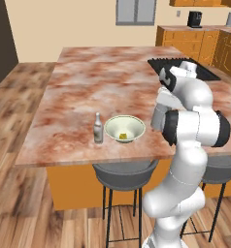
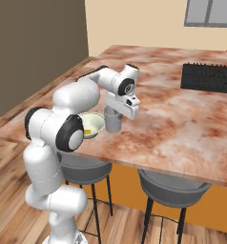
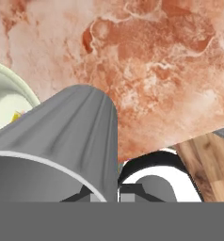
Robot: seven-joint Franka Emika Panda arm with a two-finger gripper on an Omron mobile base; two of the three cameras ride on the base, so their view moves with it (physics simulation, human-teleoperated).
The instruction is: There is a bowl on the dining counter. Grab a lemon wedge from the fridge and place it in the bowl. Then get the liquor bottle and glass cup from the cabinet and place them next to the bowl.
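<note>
On the dining counter (image 1: 78,97) stands the pale bowl (image 1: 124,128) with the tiny yellow lemon wedge (image 1: 122,136) inside it. Just left of the bowl the slim liquor bottle (image 1: 98,129) is upright. To the bowl's right my gripper (image 2: 113,111) is shut on the rim of the grey glass cup (image 2: 112,120), which is held upright with its base above the counter top. In the hand view the glass cup (image 3: 62,136) fills the foreground, with the bowl (image 3: 5,94) and lemon wedge (image 3: 16,115) just beyond it.
A dark cooktop (image 2: 208,78) is set into the far side of the counter. Two grey stools (image 1: 124,172) (image 2: 170,188) stand under the near edge, beside my base. Wooden floor lies to the left, and orange cabinets (image 1: 190,41) line the back wall.
</note>
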